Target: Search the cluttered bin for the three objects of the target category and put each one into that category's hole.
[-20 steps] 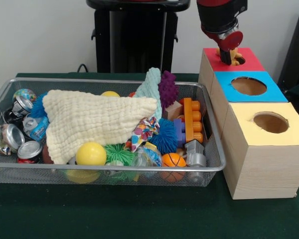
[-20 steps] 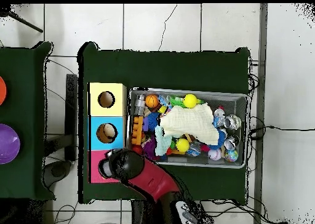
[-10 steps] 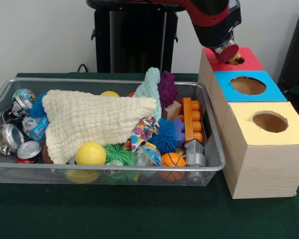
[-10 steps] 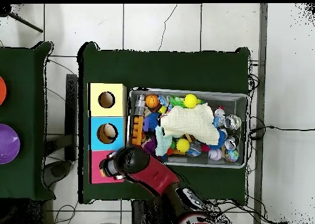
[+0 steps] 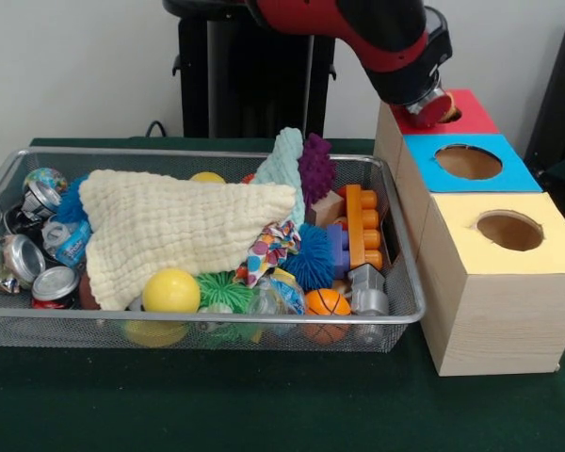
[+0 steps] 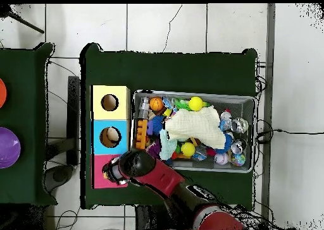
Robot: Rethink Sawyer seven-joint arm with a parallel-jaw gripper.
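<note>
The bin (image 5: 217,321) of silver wire mesh lies left of three boxes and is full of toys, cloths and cans; it also shows in the overhead view (image 6: 193,94). The red-topped box (image 5: 477,113) stands farthest back in the row. My gripper (image 5: 433,105) hangs over its left part, at the hole (image 5: 450,114), which it mostly covers. A bit of orange shows at the hole's edge beside the gripper. In the overhead view the gripper (image 6: 117,172) and arm cover much of the red box (image 6: 100,181).
The blue-topped box (image 5: 510,175) and the yellow-topped box (image 5: 550,252) stand nearer. The bin holds a cream cloth (image 5: 169,226), a yellow ball (image 5: 171,290), an orange block (image 5: 363,226), a purple spiky toy (image 5: 316,168) and crushed cans (image 5: 19,259). The black pedestal (image 5: 250,75) stands behind.
The arm has swung across toward the front view's left and the gripper has sunk closer to the red box. The orange thing seen under it a second ago is now nearly hidden.
</note>
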